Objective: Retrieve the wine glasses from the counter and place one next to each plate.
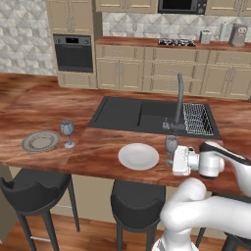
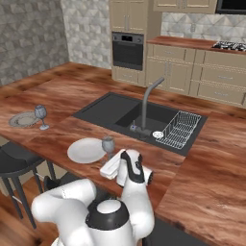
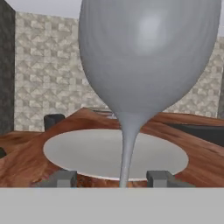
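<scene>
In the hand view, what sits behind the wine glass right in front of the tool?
Behind the near wine glass lies the white plate on the wooden counter, with the tiled wall farther back. The glass's bowl and stem cover part of the plate and wall.

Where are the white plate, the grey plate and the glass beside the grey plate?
white plate [image 1: 138,156], left base view, its centre
grey plate [image 1: 40,141], left base view, its centre
wine glass [image 1: 67,128], left base view, its bowl

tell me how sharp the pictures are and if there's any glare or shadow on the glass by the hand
Hand view: the near wine glass looms large, with a soft pale highlight on its bowl; the white plate behind is crisp. Left and right base views: even flat light, slightly soft, faint shadows; the grey plate's rings blur.
</scene>
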Tool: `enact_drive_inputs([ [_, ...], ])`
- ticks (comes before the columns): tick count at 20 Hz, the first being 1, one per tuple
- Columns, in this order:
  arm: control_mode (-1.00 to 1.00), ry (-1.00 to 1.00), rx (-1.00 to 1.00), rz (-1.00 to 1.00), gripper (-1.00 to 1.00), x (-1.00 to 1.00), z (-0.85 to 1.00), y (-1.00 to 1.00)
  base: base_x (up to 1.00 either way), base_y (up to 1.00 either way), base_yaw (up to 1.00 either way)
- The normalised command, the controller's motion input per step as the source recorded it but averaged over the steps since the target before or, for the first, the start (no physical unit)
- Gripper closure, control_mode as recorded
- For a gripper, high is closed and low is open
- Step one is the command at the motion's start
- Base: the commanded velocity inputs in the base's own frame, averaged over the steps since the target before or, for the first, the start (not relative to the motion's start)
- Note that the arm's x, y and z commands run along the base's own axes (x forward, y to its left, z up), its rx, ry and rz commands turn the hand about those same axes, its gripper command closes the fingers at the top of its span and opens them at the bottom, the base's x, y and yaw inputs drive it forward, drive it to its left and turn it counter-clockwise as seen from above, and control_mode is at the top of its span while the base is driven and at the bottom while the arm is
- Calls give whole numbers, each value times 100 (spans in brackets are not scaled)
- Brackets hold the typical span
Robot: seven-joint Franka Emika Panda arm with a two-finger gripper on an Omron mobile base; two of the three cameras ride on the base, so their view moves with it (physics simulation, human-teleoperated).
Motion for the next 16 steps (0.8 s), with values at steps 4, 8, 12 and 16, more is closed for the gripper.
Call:
enact_drive_inputs([
  [4,-100,0,4,2,-100,-14,-22,-21,0,0,0],
  [8,-100,0,0,0,-100,-34,-1,-14,0,0,0],
  [12,-100,0,0,0,-100,-24,0,-16,0,0,0],
  [16,-100,2,0,-2,-100,-24,2,-42,0,0,0],
])
